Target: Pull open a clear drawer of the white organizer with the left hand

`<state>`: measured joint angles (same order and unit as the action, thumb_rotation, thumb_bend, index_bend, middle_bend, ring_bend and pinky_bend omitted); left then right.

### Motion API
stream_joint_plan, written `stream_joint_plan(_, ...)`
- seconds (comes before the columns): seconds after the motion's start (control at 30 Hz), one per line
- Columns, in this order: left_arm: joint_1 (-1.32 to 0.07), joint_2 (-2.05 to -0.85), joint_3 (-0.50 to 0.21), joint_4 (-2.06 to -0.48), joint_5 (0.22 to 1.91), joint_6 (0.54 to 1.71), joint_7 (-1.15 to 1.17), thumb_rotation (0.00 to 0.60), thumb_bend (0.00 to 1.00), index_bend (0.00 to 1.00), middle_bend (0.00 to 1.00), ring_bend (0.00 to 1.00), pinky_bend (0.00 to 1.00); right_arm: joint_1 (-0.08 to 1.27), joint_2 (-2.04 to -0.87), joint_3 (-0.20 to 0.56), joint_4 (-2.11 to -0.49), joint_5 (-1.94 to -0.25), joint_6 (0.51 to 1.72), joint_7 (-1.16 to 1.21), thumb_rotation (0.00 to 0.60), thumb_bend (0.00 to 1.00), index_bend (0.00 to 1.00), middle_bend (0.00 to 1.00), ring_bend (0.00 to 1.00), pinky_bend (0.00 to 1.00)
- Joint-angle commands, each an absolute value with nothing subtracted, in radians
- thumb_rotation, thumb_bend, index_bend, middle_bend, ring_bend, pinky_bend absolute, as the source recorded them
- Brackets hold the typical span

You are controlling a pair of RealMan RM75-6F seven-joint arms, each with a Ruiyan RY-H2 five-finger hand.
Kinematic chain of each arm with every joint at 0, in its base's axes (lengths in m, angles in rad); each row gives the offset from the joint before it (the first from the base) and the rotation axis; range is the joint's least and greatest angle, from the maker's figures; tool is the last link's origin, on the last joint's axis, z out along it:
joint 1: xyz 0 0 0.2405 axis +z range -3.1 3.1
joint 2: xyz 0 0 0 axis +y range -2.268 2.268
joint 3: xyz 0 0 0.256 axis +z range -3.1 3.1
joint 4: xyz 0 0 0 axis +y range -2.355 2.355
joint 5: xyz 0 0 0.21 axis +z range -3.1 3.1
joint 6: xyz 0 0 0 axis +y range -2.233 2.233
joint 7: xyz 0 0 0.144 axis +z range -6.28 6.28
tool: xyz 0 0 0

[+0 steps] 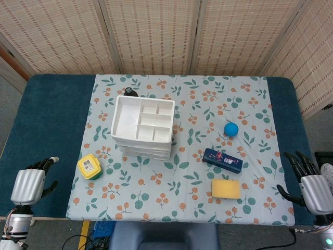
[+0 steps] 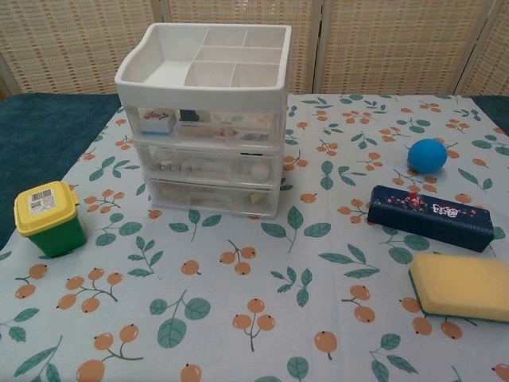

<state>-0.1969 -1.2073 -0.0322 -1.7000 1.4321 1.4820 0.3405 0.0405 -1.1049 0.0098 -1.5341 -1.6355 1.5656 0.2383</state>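
**Organizer drawers all closed, both hands idle at the table's near corners**

The white organizer (image 2: 203, 119) stands left of centre on the floral cloth (image 1: 182, 172), its three clear drawers (image 2: 208, 168) flush. A dark bottle cap (image 1: 128, 92) shows behind it. To its near left sits a green tub (image 2: 48, 219) with a yellow lid and barcode label, unreadable. Right: blue ball (image 2: 427, 155), navy patterned case (image 2: 429, 217), yellow sponge (image 2: 464, 285). Left hand (image 1: 32, 182) and right hand (image 1: 308, 182) rest empty, fingers loosely extended.
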Motion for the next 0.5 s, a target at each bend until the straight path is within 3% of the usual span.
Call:
stream_joint_plan(0.03,-0.198,-1.212,-0.035,-1.696,1.434,1.479,0.343,0.6,0.21,0.27,0.37,0.42,0.56,0.04,-1.103,0.01,-1.536,-1.637,1.567,0.235,0.6,0.29,0.0,0.13,0.01,0.07)
stream_joint_plan(0.3,-0.209,-1.217,-0.056,-1.715,1.417,1.44,0.252,0.6,0.21,0.27,0.37,0.42,0.56,0.037,-1.097,0.017,-1.544,-1.639,1.587,0.227,0.6,0.29,0.0,0.13,0.01,0.07)
stream_joint_plan(0.5,-0.253,-1.209,-0.067,-1.766,1.431,1.348,0.07,0.6,0.21,0.29,0.4,0.46,0.74,0.033,-1.081,0.028,-1.566,-1.645,1.613,0.202,0.6,0.29,0.0,0.13,0.01,0.07)
